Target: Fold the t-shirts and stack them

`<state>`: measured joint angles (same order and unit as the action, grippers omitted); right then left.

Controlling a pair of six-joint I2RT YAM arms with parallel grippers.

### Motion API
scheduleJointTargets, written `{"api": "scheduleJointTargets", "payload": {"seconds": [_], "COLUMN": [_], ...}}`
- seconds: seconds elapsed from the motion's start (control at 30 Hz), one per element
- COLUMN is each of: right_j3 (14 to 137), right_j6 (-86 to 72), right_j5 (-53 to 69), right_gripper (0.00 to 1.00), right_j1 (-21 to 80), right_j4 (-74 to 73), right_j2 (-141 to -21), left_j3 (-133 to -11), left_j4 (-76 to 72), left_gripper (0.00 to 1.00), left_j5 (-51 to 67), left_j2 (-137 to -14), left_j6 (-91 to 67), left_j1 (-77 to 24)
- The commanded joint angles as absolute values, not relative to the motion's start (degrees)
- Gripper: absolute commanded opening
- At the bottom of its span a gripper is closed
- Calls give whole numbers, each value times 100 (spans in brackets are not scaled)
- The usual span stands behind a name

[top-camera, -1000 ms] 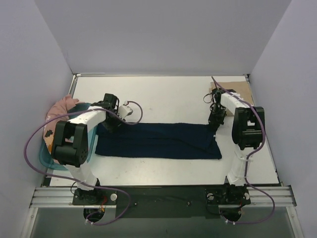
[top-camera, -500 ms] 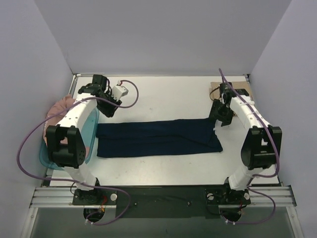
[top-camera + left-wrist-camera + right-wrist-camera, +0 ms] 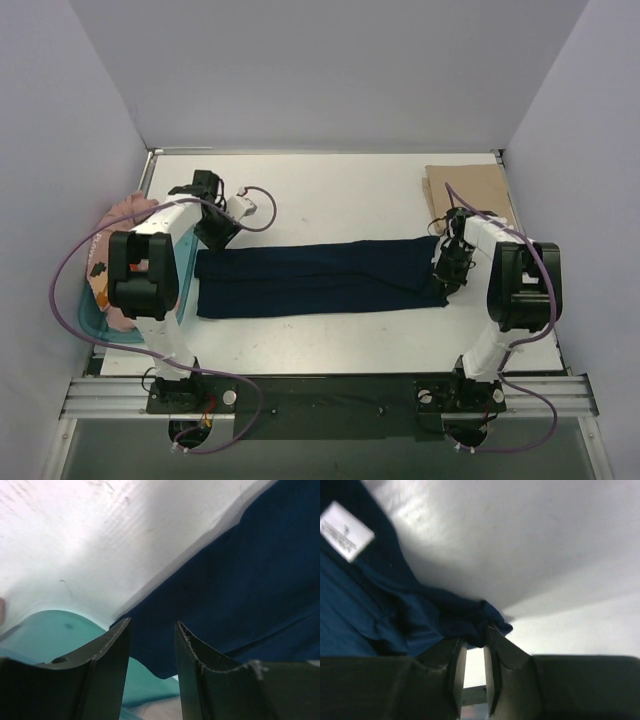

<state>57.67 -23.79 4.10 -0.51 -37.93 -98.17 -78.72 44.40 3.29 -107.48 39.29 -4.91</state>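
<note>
The navy t-shirt [image 3: 320,278] lies folded as a long strip across the middle of the table. My left gripper [image 3: 213,232] is open over its far left corner, the cloth [image 3: 240,580] showing beyond the open jaws [image 3: 152,622]. My right gripper [image 3: 450,264] is at the strip's right end, shut on a bunched bit of navy cloth [image 3: 470,615] at the fingertips [image 3: 475,636]. The tan t-shirt [image 3: 470,188] lies flat at the far right. The pink t-shirt [image 3: 122,215] is heaped at the left, in the tub.
The teal plastic tub [image 3: 92,318] stands at the table's left edge, right beside the left arm; its rim shows in the left wrist view [image 3: 55,635]. A white care label [image 3: 345,530] sits on the navy cloth. Walls close the table on three sides.
The left gripper lifted and came back down to the shirt's left end. The right gripper moved nearer, to the shirt's right end. The navy strip looks about as wide as before.
</note>
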Motion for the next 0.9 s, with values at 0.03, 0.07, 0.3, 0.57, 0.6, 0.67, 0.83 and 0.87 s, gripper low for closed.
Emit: {"api": "scheduleJointTargets", "payload": {"seconds": [0.03, 0.07, 0.3, 0.57, 0.6, 0.67, 0.83, 0.87], "right_j3": [6810, 7255, 10385, 13620, 13719, 13834, 13667, 13667], "right_j6": [-2154, -2084, -1617, -2134, -2258, -2636, -3557, -3699], "right_j5": [272, 290, 650, 1560, 1834, 2284, 2601, 2645], "right_gripper": [3, 1, 0, 0, 0, 0, 0, 0], "right_j1": [-132, -114, 263, 220, 150, 80, 18, -156], "right_j4": [-3911, -4033, -4920, -5222, -5125, -4853, -3940, -3824], "right_j2": [-10808, -10950, -12951, -14684, -14861, -14985, -15047, -15099], "left_j3": [-7673, -7734, -8156, -7797, -7752, -7586, -7006, -6909], "left_j4": [4806, 4895, 5748, 5195, 5125, 5002, 4825, 4851], "left_gripper": [50, 50, 52, 52, 52, 51, 51, 51], "left_j5": [667, 816, 1169, 1152, 1125, 1002, 870, 905], "left_j2": [-10258, -10179, -9817, -10133, -10238, -10344, -10310, -10231], "left_j6": [4219, 4227, 4254, 4026, 4025, 4025, 4157, 4192], "left_j1": [-308, -247, -167, -281, -299, -378, -544, -571]}}
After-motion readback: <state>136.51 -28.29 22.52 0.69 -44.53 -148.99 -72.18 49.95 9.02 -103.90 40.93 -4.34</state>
